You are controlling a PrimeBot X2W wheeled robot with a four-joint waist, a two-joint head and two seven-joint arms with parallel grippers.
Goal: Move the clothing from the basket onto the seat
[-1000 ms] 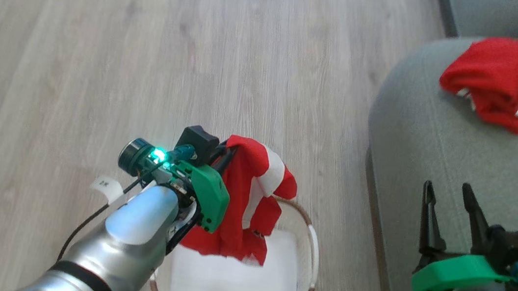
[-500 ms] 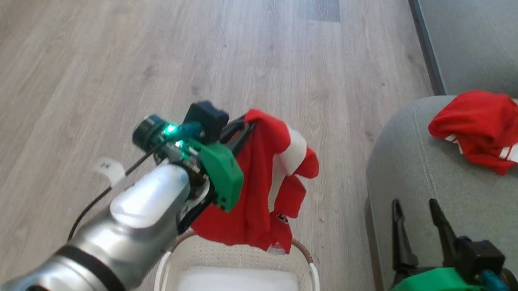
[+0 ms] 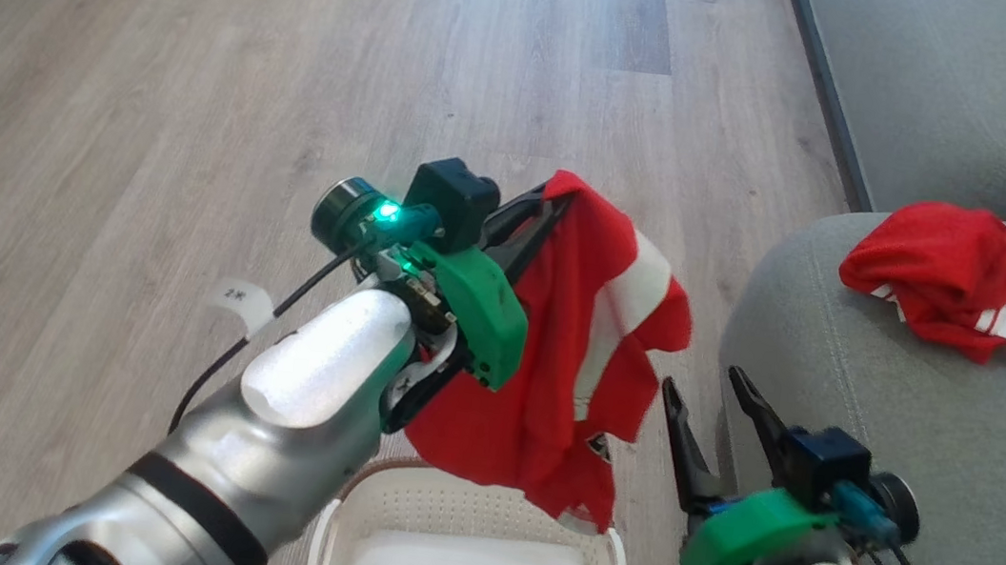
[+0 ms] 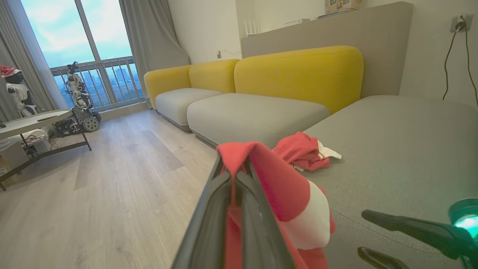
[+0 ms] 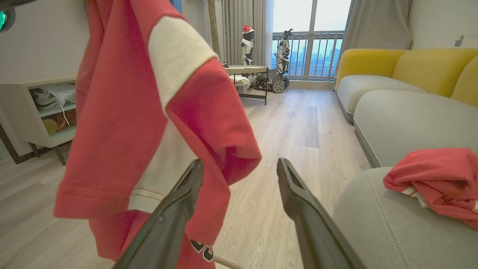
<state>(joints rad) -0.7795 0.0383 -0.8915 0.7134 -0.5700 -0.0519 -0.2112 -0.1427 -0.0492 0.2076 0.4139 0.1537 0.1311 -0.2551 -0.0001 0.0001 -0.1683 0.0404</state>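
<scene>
My left gripper is shut on the top of a red garment with a white stripe, which hangs free above the cream basket at the bottom of the head view. In the left wrist view the fingers pinch that red cloth. My right gripper stands open just right of the hanging garment, beside the grey-green seat. The right wrist view has its jaws apart with the cloth to the left. A second red garment lies crumpled on the seat.
Wood floor stretches ahead and to the left. A yellow-backed sofa runs along the wall. A round table and two small robots stand by the far window, and a low shelf unit is at the left.
The left gripper has lifted the red garment up and to the right, clear of the basket. The head camera has tilted up, and the right gripper has shifted left toward the cloth.
</scene>
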